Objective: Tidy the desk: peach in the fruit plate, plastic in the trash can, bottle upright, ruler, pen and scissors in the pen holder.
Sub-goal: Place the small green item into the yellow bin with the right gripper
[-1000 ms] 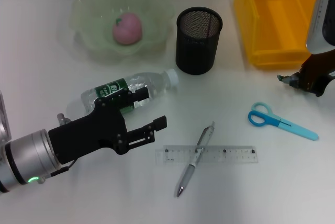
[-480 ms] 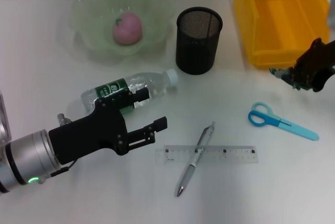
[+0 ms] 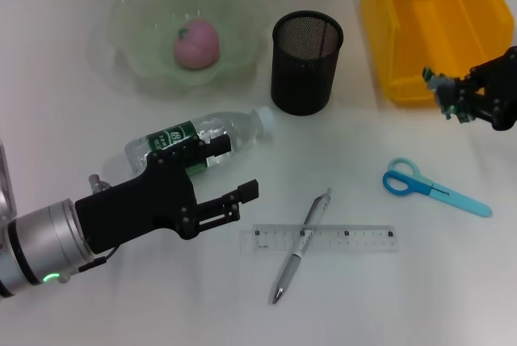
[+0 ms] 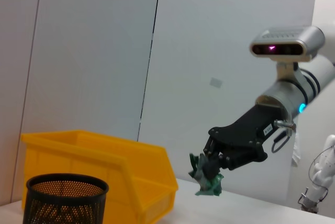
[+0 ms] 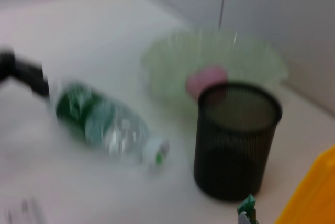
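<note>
My right gripper (image 3: 452,97) is shut on a crumpled green-and-white plastic scrap (image 3: 440,86), held in the air beside the yellow bin's (image 3: 420,23) front right corner; the left wrist view shows the scrap (image 4: 207,178) too. My left gripper (image 3: 233,170) is open, just in front of the clear bottle (image 3: 202,134), which lies on its side. The pink peach (image 3: 197,44) sits in the green plate (image 3: 137,14). The pen (image 3: 303,245) lies across the clear ruler (image 3: 347,238). Blue scissors (image 3: 432,187) lie to the right. The black mesh pen holder (image 3: 307,61) stands empty.
The yellow bin stands at the back right, right of the pen holder. The white table (image 3: 420,297) runs to the front edge. The right wrist view shows the bottle (image 5: 104,124), pen holder (image 5: 238,145) and plate (image 5: 220,59) blurred.
My right gripper has carried the plastic scrap up and back, from near the table's right side towards the yellow bin. The left arm has not moved.
</note>
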Controlling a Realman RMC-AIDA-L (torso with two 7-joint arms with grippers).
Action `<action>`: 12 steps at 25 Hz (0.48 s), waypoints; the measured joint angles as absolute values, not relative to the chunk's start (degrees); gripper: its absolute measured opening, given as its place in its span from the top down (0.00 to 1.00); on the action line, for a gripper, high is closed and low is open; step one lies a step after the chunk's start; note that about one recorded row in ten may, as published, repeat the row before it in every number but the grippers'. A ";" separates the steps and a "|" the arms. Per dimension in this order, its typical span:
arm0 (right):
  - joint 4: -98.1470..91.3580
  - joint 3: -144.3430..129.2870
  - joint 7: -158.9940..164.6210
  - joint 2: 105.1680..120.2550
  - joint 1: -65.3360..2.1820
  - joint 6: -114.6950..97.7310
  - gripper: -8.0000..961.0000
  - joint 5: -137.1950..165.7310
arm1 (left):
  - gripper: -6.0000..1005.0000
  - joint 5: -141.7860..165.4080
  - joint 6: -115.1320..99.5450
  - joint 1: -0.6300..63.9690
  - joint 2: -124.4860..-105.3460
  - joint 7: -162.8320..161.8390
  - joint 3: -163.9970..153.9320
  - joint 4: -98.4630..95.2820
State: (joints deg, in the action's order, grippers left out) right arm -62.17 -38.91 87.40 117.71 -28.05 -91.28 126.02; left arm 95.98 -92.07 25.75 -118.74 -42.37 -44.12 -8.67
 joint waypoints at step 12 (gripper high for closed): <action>-28.86 -22.78 54.33 115.45 -23.63 -91.39 0.94 106.28 | 0.23 95.98 -92.46 26.02 -118.57 -42.82 -44.12 -8.88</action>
